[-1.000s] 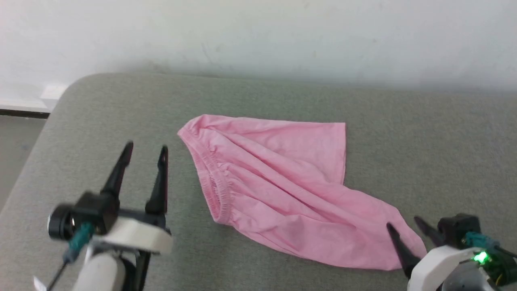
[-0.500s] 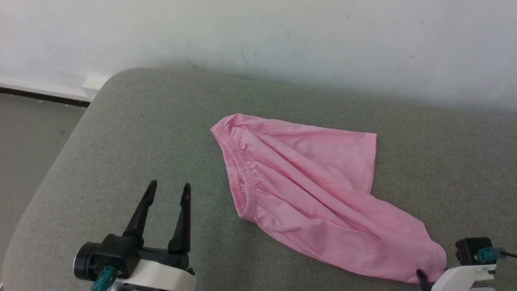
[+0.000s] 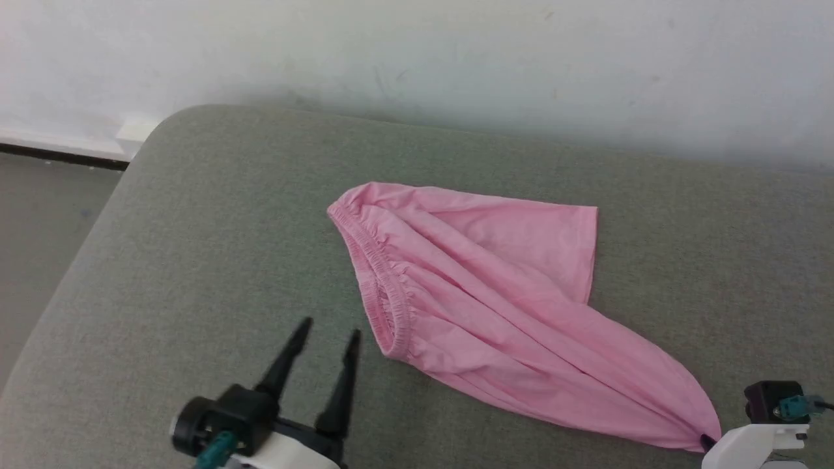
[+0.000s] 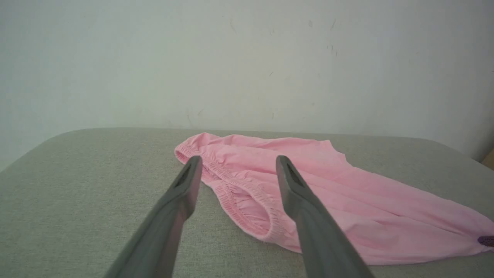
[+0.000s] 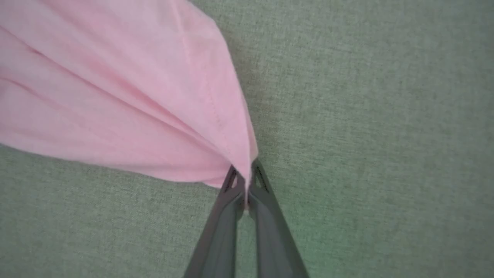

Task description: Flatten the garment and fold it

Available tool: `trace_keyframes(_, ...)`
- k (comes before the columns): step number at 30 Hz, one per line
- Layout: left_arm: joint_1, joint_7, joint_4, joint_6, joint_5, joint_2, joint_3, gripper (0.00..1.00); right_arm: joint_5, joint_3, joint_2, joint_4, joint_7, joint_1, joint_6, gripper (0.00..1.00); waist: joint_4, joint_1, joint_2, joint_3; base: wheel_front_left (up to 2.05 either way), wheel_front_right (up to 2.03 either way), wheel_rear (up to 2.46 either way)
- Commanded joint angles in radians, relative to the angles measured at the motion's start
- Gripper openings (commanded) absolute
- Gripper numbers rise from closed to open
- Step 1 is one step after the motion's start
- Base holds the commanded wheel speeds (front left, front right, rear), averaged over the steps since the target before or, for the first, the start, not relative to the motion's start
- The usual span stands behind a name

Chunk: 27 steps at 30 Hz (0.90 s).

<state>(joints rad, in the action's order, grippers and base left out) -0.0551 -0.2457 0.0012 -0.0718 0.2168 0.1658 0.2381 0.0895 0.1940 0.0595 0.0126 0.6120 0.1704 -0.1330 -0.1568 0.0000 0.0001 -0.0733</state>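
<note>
Pink garment point(image 3: 482, 299) is pinched by right tool point(image 5: 244, 172), clearest from its wrist; left tool point(image 3: 330, 329) gapes.

The pink garment point(image 3: 482, 293) lies creased on the grey-green surface point(image 3: 195, 260), narrowing toward the near right corner where the right gripper point(image 3: 707, 443) pinches its tip, while the left gripper point(image 3: 330, 327), fingers spread, hovers just beside its waistband point(image 3: 378, 273).

Support surface: grey-green upholstered pad point(image 3: 195, 228), rounded corner.
One item lies on it: a wrinkled pink garment point(image 3: 482, 293), waistband just beyond the left gripper point(image 3: 330, 327), tapered end at the right gripper point(image 5: 244, 173).
</note>
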Motion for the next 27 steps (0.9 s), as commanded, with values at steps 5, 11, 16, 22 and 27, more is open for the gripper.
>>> trace_keyframes(5, 0.030, 0.128, 0.058, -0.047, 0.054, 0.030, 0.102, 1.00, 0.012, 0.009, 0.006, -0.033, -0.037, -0.014, 0.002, 1.00, 0.039, 0.0000, -0.0001, -0.010, 0.00, 0.00, 0.00)
trace_keyframes(11, 0.120, 0.221, 0.142, -0.057, 0.079, 0.095, 0.180, 1.00, 0.026, 0.004, 0.002, -0.072, -0.090, -0.044, 0.002, 1.00, 0.074, 0.0000, -0.0001, -0.037, 0.00, 0.00, 0.00)
trace_keyframes(16, 0.188, 0.243, 0.212, -0.058, 0.109, 0.124, 0.227, 1.00, 0.036, -0.009, 0.002, -0.080, -0.101, -0.051, 0.002, 1.00, 0.097, 0.0000, -0.0001, -0.056, 0.00, 0.00, 0.00)
trace_keyframes(22, 0.253, 0.267, 0.287, -0.059, 0.156, 0.164, 0.291, 1.00, 0.050, -0.016, 0.001, -0.077, -0.108, -0.052, 0.002, 1.00, 0.123, 0.0000, -0.0001, -0.075, 0.00, 0.00, 0.00)
trace_keyframes(27, 0.265, 0.249, 0.298, -0.059, 0.190, 0.181, 0.304, 0.00, 0.059, -0.022, 0.001, -0.070, -0.113, -0.045, 0.002, 1.00, 0.128, 0.0000, -0.0001, -0.074, 0.00, 0.00, 0.00)
